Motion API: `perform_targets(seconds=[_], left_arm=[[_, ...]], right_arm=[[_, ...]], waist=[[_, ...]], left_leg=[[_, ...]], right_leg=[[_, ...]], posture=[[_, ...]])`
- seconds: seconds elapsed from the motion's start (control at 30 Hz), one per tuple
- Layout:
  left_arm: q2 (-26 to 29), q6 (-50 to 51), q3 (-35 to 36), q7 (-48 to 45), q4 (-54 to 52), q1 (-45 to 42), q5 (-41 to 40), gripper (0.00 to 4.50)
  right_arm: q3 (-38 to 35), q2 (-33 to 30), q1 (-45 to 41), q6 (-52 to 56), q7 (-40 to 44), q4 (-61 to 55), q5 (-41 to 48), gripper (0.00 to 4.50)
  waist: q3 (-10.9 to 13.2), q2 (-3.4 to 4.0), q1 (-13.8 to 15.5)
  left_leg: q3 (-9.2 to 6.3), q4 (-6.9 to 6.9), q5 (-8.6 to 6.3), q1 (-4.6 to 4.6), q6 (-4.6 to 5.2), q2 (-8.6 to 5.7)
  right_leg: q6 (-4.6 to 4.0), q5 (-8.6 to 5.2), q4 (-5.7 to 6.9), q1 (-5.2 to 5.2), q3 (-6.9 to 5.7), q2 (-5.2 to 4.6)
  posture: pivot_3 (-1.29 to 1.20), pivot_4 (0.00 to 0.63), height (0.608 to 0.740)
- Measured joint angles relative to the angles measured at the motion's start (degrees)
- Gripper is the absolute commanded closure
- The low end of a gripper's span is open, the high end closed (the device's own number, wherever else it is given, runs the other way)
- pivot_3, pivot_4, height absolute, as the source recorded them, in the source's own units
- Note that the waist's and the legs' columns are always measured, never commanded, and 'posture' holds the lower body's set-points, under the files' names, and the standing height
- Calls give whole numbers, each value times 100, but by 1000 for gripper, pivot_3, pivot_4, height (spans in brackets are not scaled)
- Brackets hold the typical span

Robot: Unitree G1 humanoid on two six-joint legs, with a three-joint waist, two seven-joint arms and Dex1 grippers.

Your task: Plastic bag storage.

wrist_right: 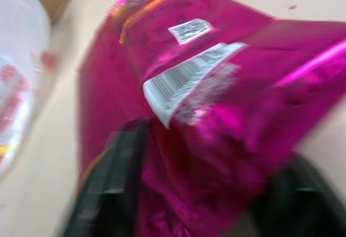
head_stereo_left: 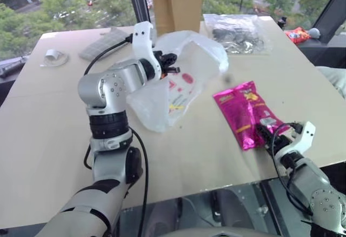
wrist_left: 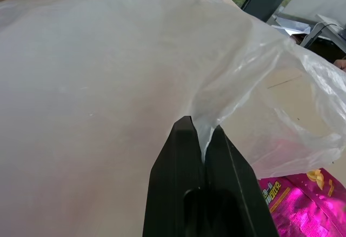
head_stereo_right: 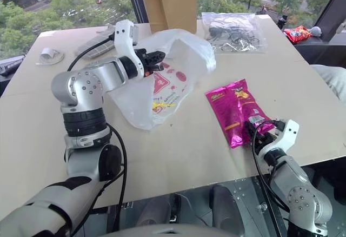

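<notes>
The plastic bag [head_stereo_left: 186, 83], thin translucent white with red marks, hangs crumpled over the middle of the table [head_stereo_left: 48, 123]. My left gripper [head_stereo_left: 172, 64] is shut on its upper edge; in the left wrist view the film is pinched between the black fingertips [wrist_left: 190, 131]. A pink snack packet [head_stereo_left: 243, 110] lies flat to the right of the bag. My right gripper [head_stereo_left: 266, 130] is at the packet's near end. In the right wrist view its fingers [wrist_right: 116, 172] sit on either side of the packet [wrist_right: 216, 85], closing on it.
A tall brown paper bag [head_stereo_left: 175, 1] stands at the back centre. A clear pouch of dark items [head_stereo_left: 235, 31] lies to its right. At the back left are a grey flat pad [head_stereo_left: 102, 42] and a small white roll [head_stereo_left: 54, 57]. The table's near edge [head_stereo_left: 216, 185] runs just behind my right wrist.
</notes>
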Motion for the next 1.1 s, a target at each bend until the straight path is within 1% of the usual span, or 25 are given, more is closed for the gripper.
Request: perform_targets(seconds=[0.03, 0.1, 0.17, 0.3, 0.47, 0.57, 0.63, 0.7, 0.77, 0.87, 0.9, 1.03, 1.1], left_arm=[[-2, 4, 0, 16, 0, 7, -2, 4500], [-7, 13, 4, 50, 0, 24, -9, 4500], [-13, 22, 10, 74, 0, 33, -46, 4500], [-13, 21, 67, 104, 0, 34, -97, 4500], [-12, -38, 37, 74, 121, 22, -105, 4500], [25, -105, -33, -4, 289, 7, -99, 4500], [47, -143, -89, -83, 371, -29, -100, 4500], [122, -156, -196, -181, 383, -84, -101, 4500], [178, -178, -237, -237, 384, -132, -101, 4500], [307, -208, -256, -324, 383, -133, -106, 4500], [311, -208, -262, -333, 383, -134, -107, 4500], [387, -86, -279, -530, 210, -109, -296, 4500], [555, 86, -294, -742, -23, -27, -480, 4500]], right_arm=[[41, -8, 47, -98, 96, 21, -68, 3622], [122, -24, 124, -222, 265, -44, -110, 4465], [156, -62, 206, -272, 387, -101, -100, 4465], [159, -276, 451, -146, 621, -557, 337, 4465], [182, -1002, 607, 159, 844, -1565, 1664, 4465], [189, -1550, 612, 257, 856, -1840, 2437, 4465], [226, -1962, 473, 277, 846, -2000, 3013, 4465], [358, -2221, 228, 279, 780, -1997, 3397, 4465], [454, -2309, 78, 268, 729, -1977, 3578, 4465], [768, -2375, -476, 216, 601, -1741, 3775, 4465], [804, -2374, -538, 211, 589, -1709, 3776, 4465], [1274, -2152, -1266, 190, 594, -958, 3512, 4465], [1461, -1915, -1665, 172, 633, -461, 3268, 4465]], waist=[[0, 0, -2], [0, 0, -5], [0, 1, 6], [4, 6, 12], [4, 6, 11], [5, 5, 14], [7, 0, 11], [8, -1, 6], [8, -1, 15], [9, -3, 11], [9, -3, 14], [10, -8, 21], [11, -7, 6]], left_leg=[[-1, 0, 0, 0, 0, 1], [-3, -1, 0, 0, -1, 4], [-2, 0, 0, -2, -1, 2], [-3, 0, 0, -5, -1, 2], [-3, -1, -1, -5, 0, 2], [-4, 1, -1, -6, 1, 0], [-3, 2, -1, -6, 1, 0], [-2, 2, -1, -6, 1, 0], [-3, 2, -1, -7, 1, 1], [0, 3, -1, -7, 2, 1], [0, 4, -1, -8, 2, 1], [-5, 4, -1, -11, 1, 2], [0, 4, -1, -12, 1, 3]], right_leg=[[0, 0, 1, -1, 0, 2], [-1, 0, 2, -1, -1, 5], [0, 0, 1, -1, 0, 1], [-1, 0, 0, -3, 0, -1], [0, -1, -2, -2, -1, 0], [1, -1, -2, -1, -2, -1], [2, -2, -4, 0, -3, -1], [2, -2, -4, 0, -2, 0], [2, -4, -4, 0, -7, 1], [0, -1, -4, -1, -1, -1], [0, -1, -4, -1, -1, -2], [-2, 0, -4, -2, -5, -1], [-3, 0, -5, -6, 0, -1]], posture=[[0, 150, 740], [0, 150, 740], [0, 150, 740], [0, 150, 740], [0, 150, 740], [0, 150, 740], [0, 150, 740], [0, 150, 740], [0, 150, 740], [0, 150, 740], [0, 150, 740], [0, 150, 740], [0, 150, 740]])
